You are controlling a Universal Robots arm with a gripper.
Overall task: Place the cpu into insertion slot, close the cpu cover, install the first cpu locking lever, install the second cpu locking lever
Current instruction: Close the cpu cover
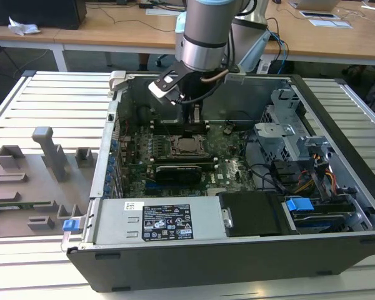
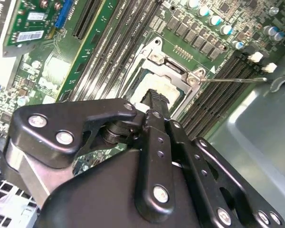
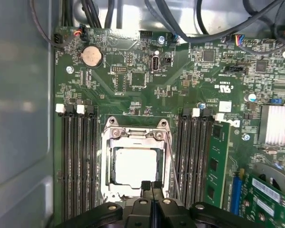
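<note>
Broadly, the slatted bench (image 1: pixel 50 94) carries an open computer case (image 1: pixel 237 262) laid on its side, probably so that the arm can reach straight down onto the green motherboard (image 3: pixel 147 95) inside. Long black memory slots (image 3: pixel 78 161) flank the insertion slot (image 3: pixel 110 164) on both sides, which leaves the tool a narrow lane to work in.

The cpu (image 3: pixel 134 166) sits in the insertion slot with its pale metal top facing up. The cpu cover (image 3: pixel 133 134) appears to lie down around it, its square window framing the chip. This suggests the seating and the closing are done, though I cannot tell whether the plate is fully flat.

A thin locking lever (image 3: pixel 172 166) runs along one side of the socket. In the second wrist view its wire arm (image 2: pixel 232 80) sticks out over the memory slots and looks unlatched.

The tool (image 3: pixel 151 185) hangs directly over the socket – its two fingers are pressed together and grip nothing. In both wrist views the tips sit at one edge of the cover, just beside the cpu. Whether they touch the metal I cannot say. The exterior view shows the tool (image 1: pixel 194 122) close above the board.
</note>
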